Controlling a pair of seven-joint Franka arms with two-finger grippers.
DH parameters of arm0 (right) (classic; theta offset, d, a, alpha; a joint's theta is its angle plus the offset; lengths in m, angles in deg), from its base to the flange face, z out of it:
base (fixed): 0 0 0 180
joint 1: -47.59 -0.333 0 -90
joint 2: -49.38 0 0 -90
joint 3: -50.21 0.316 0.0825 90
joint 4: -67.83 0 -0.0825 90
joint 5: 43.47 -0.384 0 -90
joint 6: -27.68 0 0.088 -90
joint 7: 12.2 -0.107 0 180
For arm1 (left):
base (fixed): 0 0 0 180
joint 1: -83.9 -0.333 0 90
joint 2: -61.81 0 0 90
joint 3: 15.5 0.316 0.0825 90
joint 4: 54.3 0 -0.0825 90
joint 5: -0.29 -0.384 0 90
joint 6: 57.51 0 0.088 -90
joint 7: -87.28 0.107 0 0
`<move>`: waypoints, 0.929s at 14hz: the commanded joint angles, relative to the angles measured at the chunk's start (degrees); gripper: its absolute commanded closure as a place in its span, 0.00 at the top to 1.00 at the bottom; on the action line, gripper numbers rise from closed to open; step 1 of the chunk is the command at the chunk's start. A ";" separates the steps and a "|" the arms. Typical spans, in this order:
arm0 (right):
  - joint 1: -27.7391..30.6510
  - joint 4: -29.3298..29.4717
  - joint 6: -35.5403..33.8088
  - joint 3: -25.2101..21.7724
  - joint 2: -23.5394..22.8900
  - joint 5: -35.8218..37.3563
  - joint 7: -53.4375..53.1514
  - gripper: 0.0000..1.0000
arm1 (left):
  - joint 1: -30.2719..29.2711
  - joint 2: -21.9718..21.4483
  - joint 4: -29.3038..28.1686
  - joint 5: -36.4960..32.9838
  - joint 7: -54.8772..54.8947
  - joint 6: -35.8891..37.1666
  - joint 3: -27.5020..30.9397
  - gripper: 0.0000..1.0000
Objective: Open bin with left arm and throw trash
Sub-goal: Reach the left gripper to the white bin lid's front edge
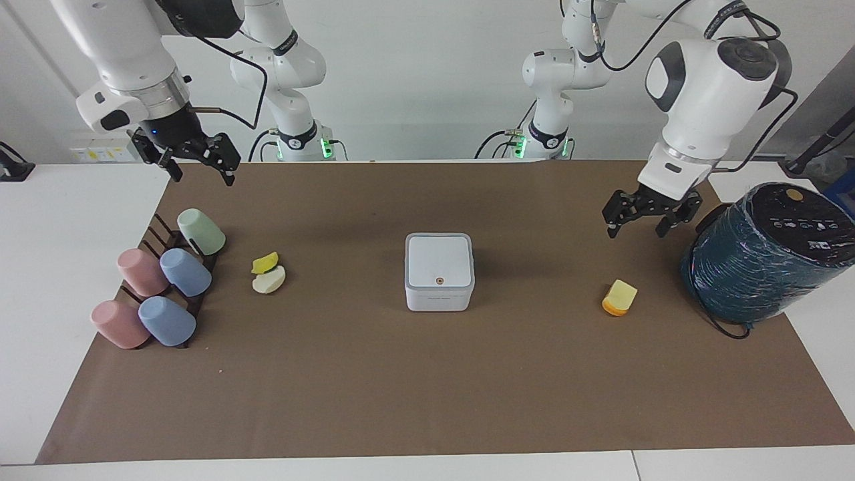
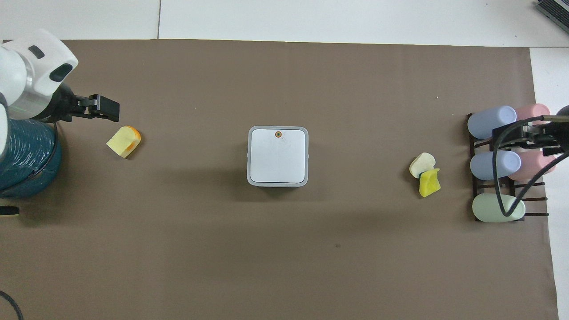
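Bin (image 1: 439, 270) sits lid-shut at frame centre on the worktop (image 1: 427, 387). Left claw (image 1: 643, 215) hangs spread, empty, above the yellow-orange trash chunk (image 1: 619, 297) at centre right; right claw (image 1: 195, 159) spread, empty, upper left.

In the overhead view, the right gripper (image 2: 549, 140) over the cup rack (image 2: 478, 178) is cut off by the picture's edge, and its cable crosses the green cup (image 2: 486, 209) and hides parts of the cups beneath it. In that same view the teal cylinder (image 2: 26, 164), at the left arm's end of the counter from the rack, runs off the edge and is partly covered by the left arm. Printing on the bin's (image 1: 439, 302) front is too small to read.
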 commanded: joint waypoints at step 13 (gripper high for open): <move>0.23 -15.89 21.40 0.10 -0.55 0.74 8.34 1.00 | 21.73 1.13 -14.20 4.96 -31.11 -34.59 0.51 0.25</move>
